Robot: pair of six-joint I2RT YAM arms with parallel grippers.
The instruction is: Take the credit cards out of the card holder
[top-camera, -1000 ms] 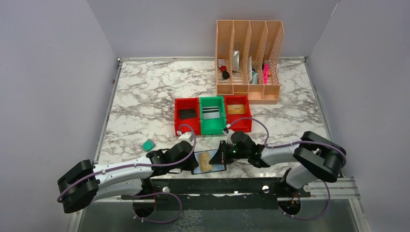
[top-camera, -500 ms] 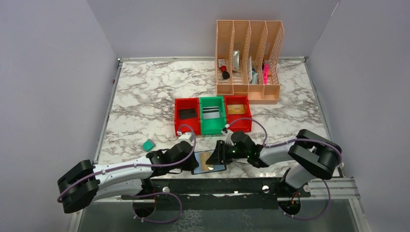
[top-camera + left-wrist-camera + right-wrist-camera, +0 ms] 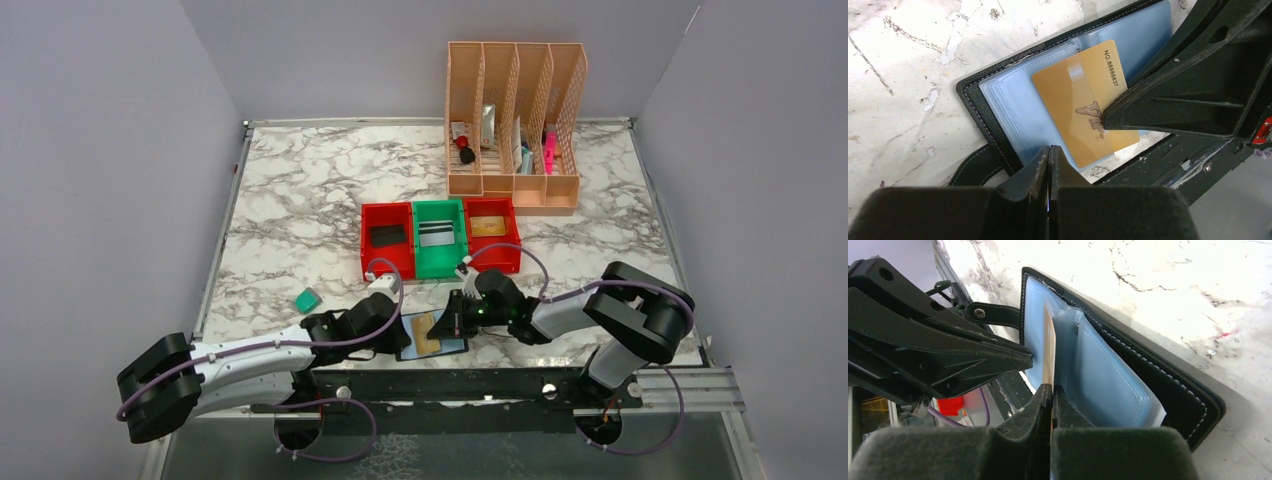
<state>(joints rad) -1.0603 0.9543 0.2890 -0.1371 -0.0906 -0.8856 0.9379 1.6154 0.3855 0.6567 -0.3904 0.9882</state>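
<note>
Tightly pinching a gold plastic card (image 3: 1078, 95), the right pincer (image 3: 1050, 387) may drag the black bifold card holder (image 3: 1008, 117) if the clenched left pincer (image 3: 1049, 149) opposite slips.

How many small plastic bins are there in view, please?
3, side by side in a row: the left red bin, the green bin in the middle, and the right red bin. None seems hidden.

I count two red bins (image 3: 366, 240) (image 3: 515, 240), one green bin (image 3: 435, 270), one four-slot rack (image 3: 515, 185), one card holder (image 3: 983, 115), two gold cards, one teal block (image 3: 307, 299), my two pincers (image 3: 1049, 150) (image 3: 1052, 387).
</note>
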